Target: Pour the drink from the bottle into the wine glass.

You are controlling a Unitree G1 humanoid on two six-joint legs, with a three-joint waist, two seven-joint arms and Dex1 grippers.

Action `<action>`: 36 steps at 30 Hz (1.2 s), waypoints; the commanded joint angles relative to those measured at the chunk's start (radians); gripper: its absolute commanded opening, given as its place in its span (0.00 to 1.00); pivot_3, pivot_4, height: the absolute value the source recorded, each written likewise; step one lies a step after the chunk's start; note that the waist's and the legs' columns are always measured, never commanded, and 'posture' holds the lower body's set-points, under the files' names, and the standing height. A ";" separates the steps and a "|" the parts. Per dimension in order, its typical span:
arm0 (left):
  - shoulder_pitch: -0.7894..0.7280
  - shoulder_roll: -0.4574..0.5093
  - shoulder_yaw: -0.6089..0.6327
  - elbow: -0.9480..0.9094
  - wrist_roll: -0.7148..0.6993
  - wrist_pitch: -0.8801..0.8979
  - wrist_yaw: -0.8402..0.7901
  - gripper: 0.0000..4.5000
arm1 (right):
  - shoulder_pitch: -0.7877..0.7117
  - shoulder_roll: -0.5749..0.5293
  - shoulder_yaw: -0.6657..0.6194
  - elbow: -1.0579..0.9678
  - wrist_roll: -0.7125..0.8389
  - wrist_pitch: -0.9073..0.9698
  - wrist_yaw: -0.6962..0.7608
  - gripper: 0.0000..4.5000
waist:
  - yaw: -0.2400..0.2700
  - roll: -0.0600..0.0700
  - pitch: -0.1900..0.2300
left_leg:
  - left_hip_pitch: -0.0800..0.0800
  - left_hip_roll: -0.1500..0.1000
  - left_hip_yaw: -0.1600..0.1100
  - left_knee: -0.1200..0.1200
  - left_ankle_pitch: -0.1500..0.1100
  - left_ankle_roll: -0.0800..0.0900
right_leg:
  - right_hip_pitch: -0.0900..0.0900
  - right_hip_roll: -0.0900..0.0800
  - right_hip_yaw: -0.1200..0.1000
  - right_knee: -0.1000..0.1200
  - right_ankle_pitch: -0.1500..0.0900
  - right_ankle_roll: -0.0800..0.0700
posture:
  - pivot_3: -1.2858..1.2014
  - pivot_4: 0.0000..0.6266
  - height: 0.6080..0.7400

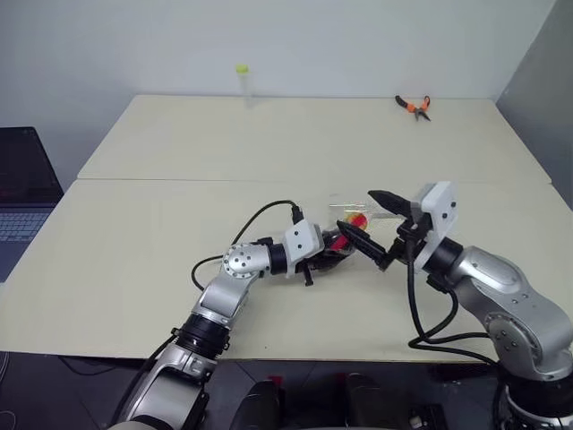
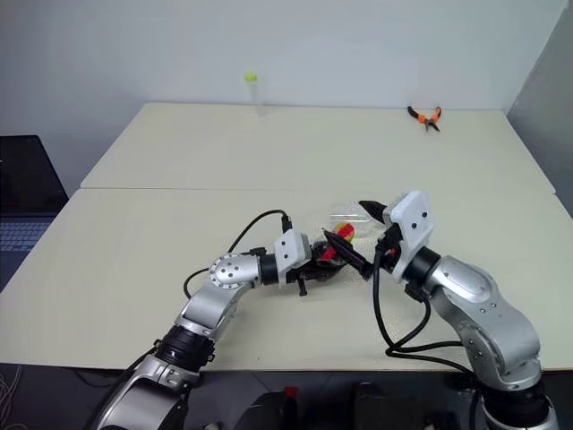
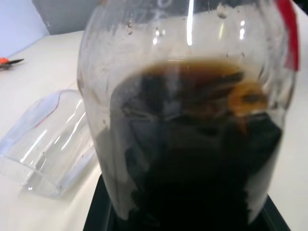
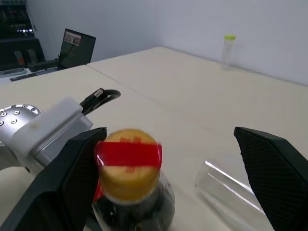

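A pale cream bench (image 1: pixel 179 260) of two joined tops is set against a plain white wall (image 1: pixel 269 45). An open laptop (image 1: pixel 22 193) is seen off its left edge. The left gripper (image 1: pixel 333 249) is closed on the bottle (image 4: pixel 127 185) near the middle of the front top; the dark drink (image 3: pixel 192 159) is seen inside. The right gripper (image 1: pixel 372 224) is spread wide about the bottle's top. The wine glass (image 3: pixel 45 142) is lying on its side just beside the bottle. Orange-handled pliers (image 1: pixel 414 106) rest near the far right corner, a capped clear tube (image 1: pixel 243 83) at the far edge.
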 commanded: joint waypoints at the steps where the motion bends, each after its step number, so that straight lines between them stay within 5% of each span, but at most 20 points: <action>1: -0.018 -0.004 0.016 -0.033 -0.018 -0.042 -0.002 0.25 | 0.041 -0.041 -0.107 -0.044 0.070 0.012 0.031 1.00 | 0.000 0.000 0.000 | 0.000 0.000 0.000 0.000 0.000 0.000 | 0.000 0.000 0.000 0.000 0.000 0.000 | 0.52 0.24 1.00; 15: -0.014 -0.003 0.018 -0.032 -0.018 -0.048 0.002 0.25 | 0.073 -0.159 -0.183 -0.136 0.324 0.112 0.051 1.00 | -0.001 0.000 0.000 | 0.000 0.001 0.000 0.000 0.000 0.000 | 0.001 0.001 0.000 0.000 0.000 0.000 | 0.52 0.24 1.00; 26: -0.022 -0.013 0.017 -0.020 -0.020 -0.047 0.004 0.25 | -0.078 -0.080 0.012 -0.072 0.107 0.046 -0.063 1.00 | -0.001 0.000 0.000 | 0.000 0.000 0.000 0.000 0.000 0.000 | 0.001 0.000 0.000 0.000 0.000 0.000 | 0.52 0.24 1.00; 36: -0.017 -0.008 0.016 -0.022 -0.018 -0.046 0.002 0.25 | 0.005 -0.077 -0.105 -0.063 0.166 0.048 -0.038 1.00 | 0.000 0.000 0.000 | 0.000 0.000 0.000 0.000 0.000 0.000 | 0.001 0.000 0.000 0.000 0.000 0.000 | 0.52 0.24 1.00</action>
